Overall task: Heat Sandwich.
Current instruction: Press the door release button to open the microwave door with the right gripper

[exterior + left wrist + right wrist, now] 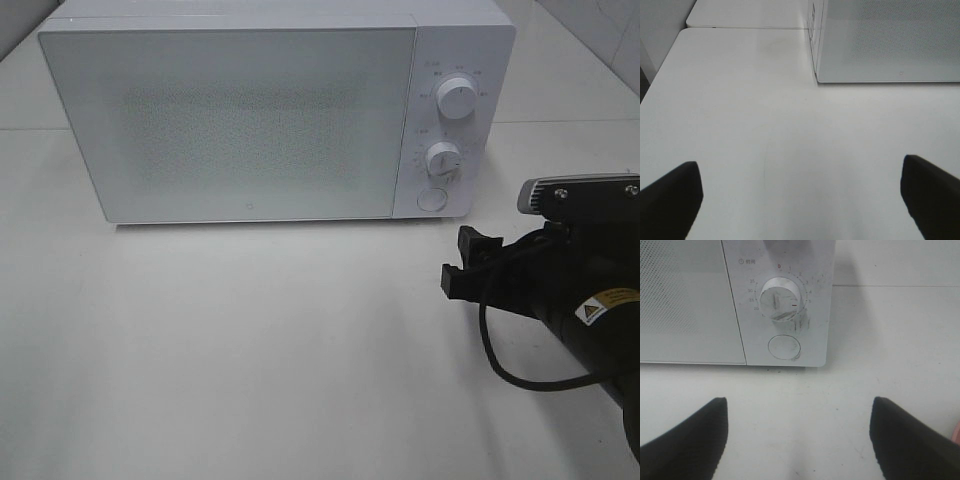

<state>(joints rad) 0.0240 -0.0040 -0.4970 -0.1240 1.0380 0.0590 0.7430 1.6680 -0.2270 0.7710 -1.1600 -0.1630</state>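
The right pincer (799, 405) hangs just in front of the microwave's control panel, jaws spread wide with nothing between them. The left pincer (800, 165) is as wide apart and as empty, in front of the microwave's other front corner. Under both runs the plain white worktop (250, 350), bare in front of the microwave.

Farther back stands the white box-shaped microwave (230, 120), its speckled door (230, 125) shut. On its panel sit round white dials (457, 97) and, below them, a flat round button (432, 198).

The sandwich shows in no view. Whether it lies behind that shut door cannot be told. A pink sliver at the edge of the right wrist view is too little to name.

Risks, as I judge them: an off-centre push at the button could slide the whole microwave back or knock the lower dial (442, 158) off its setting. A door swinging out could strike the left pincer. And heating might be started with no sandwich inside — nothing here confirms it is loaded.

Count: one microwave, one door, two dials, one button, two pincers, no sandwich in sight.
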